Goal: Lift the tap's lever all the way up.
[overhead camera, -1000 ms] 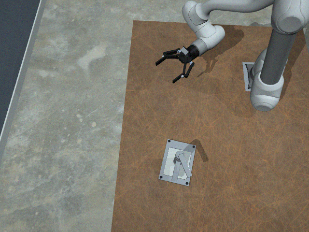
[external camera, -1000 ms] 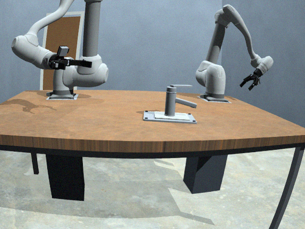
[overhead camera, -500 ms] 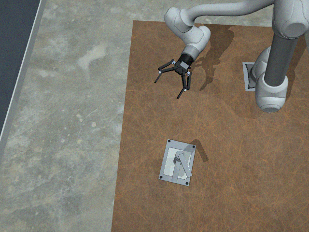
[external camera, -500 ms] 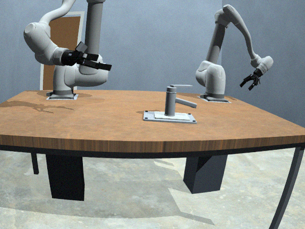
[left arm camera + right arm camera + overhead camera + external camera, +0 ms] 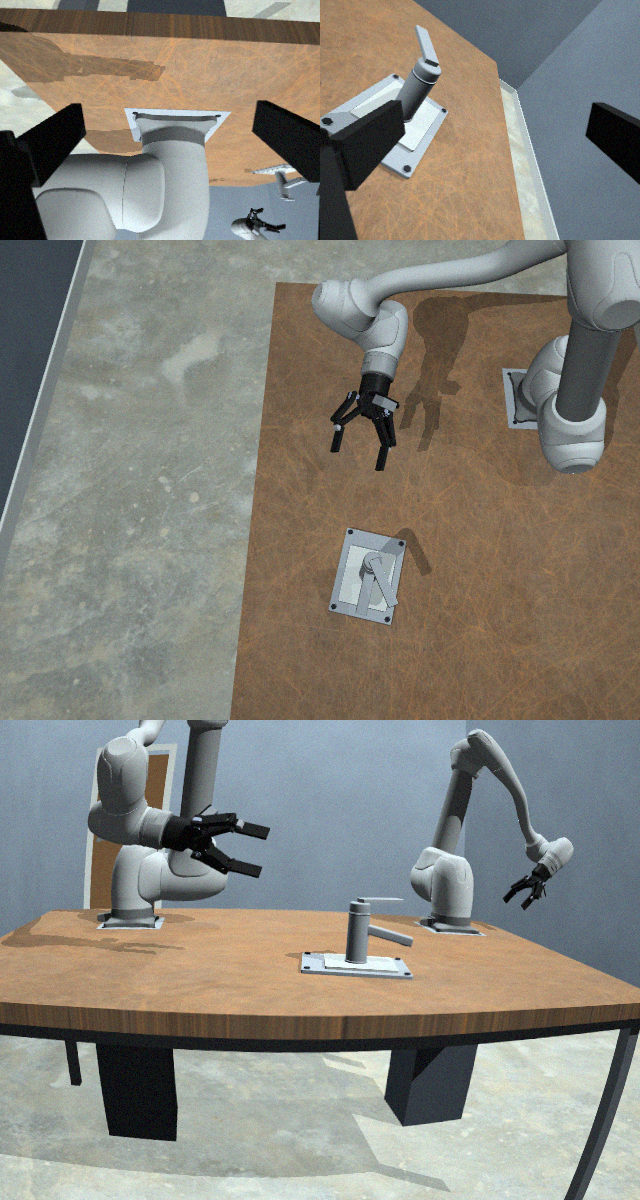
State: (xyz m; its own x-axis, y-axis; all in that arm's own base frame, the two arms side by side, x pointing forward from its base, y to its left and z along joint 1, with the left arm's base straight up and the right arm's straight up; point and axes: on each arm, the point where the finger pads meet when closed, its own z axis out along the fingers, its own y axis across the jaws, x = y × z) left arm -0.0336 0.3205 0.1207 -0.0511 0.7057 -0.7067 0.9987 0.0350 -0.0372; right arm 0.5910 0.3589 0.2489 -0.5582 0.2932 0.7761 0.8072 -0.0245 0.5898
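The grey tap (image 5: 370, 564) (image 5: 357, 937) (image 5: 415, 95) stands upright on a plate (image 5: 374, 538) (image 5: 312, 964) (image 5: 414, 161). Its flat lever (image 5: 384, 582) (image 5: 382, 899) (image 5: 426, 46) lies about level on top, turned sideways from the spout (image 5: 364, 595) (image 5: 391, 935), which slopes down. My right gripper (image 5: 358, 460) (image 5: 264, 852) (image 5: 495, 118) is open and empty, above the table and well away from the tap, on the side behind the lever's pivot. My left gripper (image 5: 515, 904) (image 5: 169, 117) is open and empty, far from the tap. Nothing touches the lever.
The table (image 5: 491, 601) (image 5: 206, 988) (image 5: 210, 75) carries both arm bases. The right arm's base (image 5: 522, 410) (image 5: 131, 918) and the left arm's base (image 5: 452, 925) (image 5: 175, 135) stand at opposite sides of the tap in the exterior view. A wall (image 5: 330, 823) rises behind.
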